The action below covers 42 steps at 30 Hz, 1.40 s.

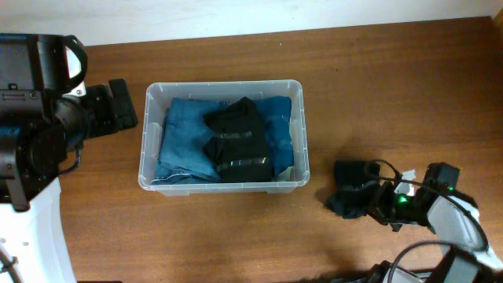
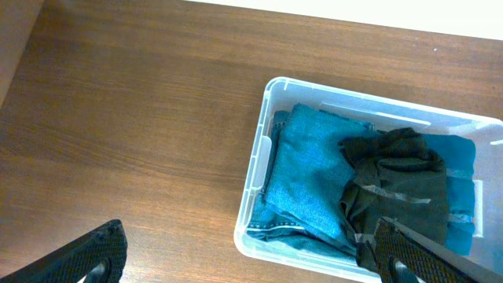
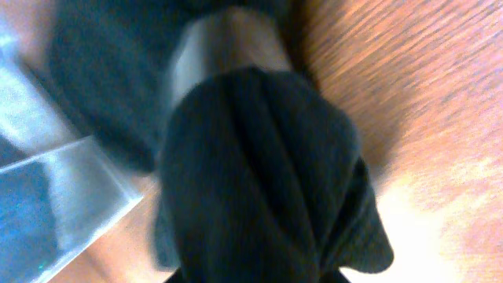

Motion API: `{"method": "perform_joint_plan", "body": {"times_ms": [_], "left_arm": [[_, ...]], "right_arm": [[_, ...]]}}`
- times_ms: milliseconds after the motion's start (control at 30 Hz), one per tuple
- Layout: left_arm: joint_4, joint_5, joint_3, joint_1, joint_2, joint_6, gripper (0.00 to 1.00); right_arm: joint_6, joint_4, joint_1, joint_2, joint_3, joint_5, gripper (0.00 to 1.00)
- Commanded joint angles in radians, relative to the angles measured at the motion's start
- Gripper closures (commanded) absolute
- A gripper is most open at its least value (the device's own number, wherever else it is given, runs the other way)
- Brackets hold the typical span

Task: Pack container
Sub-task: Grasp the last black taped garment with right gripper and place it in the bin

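The clear plastic container (image 1: 224, 85) stands at the table's middle. It holds folded blue jeans (image 1: 185, 137) with a dark garment (image 1: 240, 141) on top. My left gripper (image 1: 126, 102) is open and empty, left of the container. In the left wrist view its fingers (image 2: 247, 240) straddle the container's near corner (image 2: 255, 169), with the jeans (image 2: 314, 181) and the dark garment (image 2: 397, 189) in sight. My right gripper (image 1: 379, 201) is right of the container, shut on a dark cloth (image 1: 352, 192). This cloth (image 3: 259, 173) fills the right wrist view and hides the fingers.
The wooden table (image 1: 377, 94) runs to a pale wall at the back. The left arm's black body (image 1: 35, 102) and white base fill the left side. A clear plastic edge (image 3: 71, 185), blurred, shows at the left of the right wrist view.
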Motion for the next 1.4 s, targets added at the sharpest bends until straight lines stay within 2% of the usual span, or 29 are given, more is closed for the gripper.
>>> {"method": "perform_joint_plan", "body": {"times_ms": [0, 33, 100, 233, 333, 500, 567, 733, 933, 1100, 1167, 1200, 1233, 1367], "left_arm": [[0.0, -0.011, -0.002, 0.003, -0.013, -0.006, 0.0], [0.0, -0.011, -0.002, 0.003, -0.013, -0.006, 0.0], [0.0, -0.011, -0.002, 0.003, -0.013, -0.006, 0.0], [0.0, -0.011, -0.002, 0.003, -0.013, -0.006, 0.0], [0.0, -0.011, -0.002, 0.003, -0.013, -0.006, 0.0], [0.0, -0.011, -0.002, 0.003, -0.013, -0.006, 0.0], [0.0, -0.011, -0.002, 0.003, -0.013, -0.006, 0.0], [0.0, -0.011, -0.002, 0.003, -0.013, -0.006, 0.0], [0.0, -0.011, -0.002, 0.002, -0.013, -0.006, 0.0], [0.0, -0.011, -0.002, 0.002, -0.012, -0.006, 0.0], [0.0, -0.011, -0.002, 0.002, -0.013, -0.006, 0.0], [0.0, -0.011, -0.002, 0.002, -0.013, -0.006, 0.0], [0.0, -0.011, -0.002, 0.002, -0.012, -0.006, 0.0], [0.0, -0.011, -0.002, 0.002, -0.012, -0.006, 0.0]], "right_arm": [[-0.122, -0.129, 0.019, -0.145, 0.185, -0.25, 0.82], [-0.158, -0.19, 0.044, -0.196, 0.278, -0.354, 0.83], [-0.159, -0.219, 0.092, -0.243, 0.384, -0.425, 0.86], [-0.089, -0.183, 0.249, -0.294, 0.579, -0.45, 0.88], [0.047, -0.066, 0.409, -0.294, 0.673, -0.386, 0.88], [0.286, 0.2, 0.716, -0.26, 0.689, -0.145, 0.89], [0.387, 0.295, 0.904, -0.185, 0.689, 0.01, 0.89], [0.58, 0.47, 1.146, 0.033, 0.689, 0.163, 0.89], [0.787, 0.822, 1.273, 0.34, 0.689, 0.177, 0.89], [0.917, 0.924, 1.264, 0.52, 0.689, 0.187, 0.89], [0.915, 0.901, 1.262, 0.573, 0.689, 0.208, 0.83], [0.91, 0.885, 1.26, 0.585, 0.689, 0.217, 0.74], [0.863, 0.852, 1.257, 0.598, 0.689, 0.224, 0.6], [0.695, 0.764, 1.232, 0.573, 0.69, 0.233, 0.45]]}}
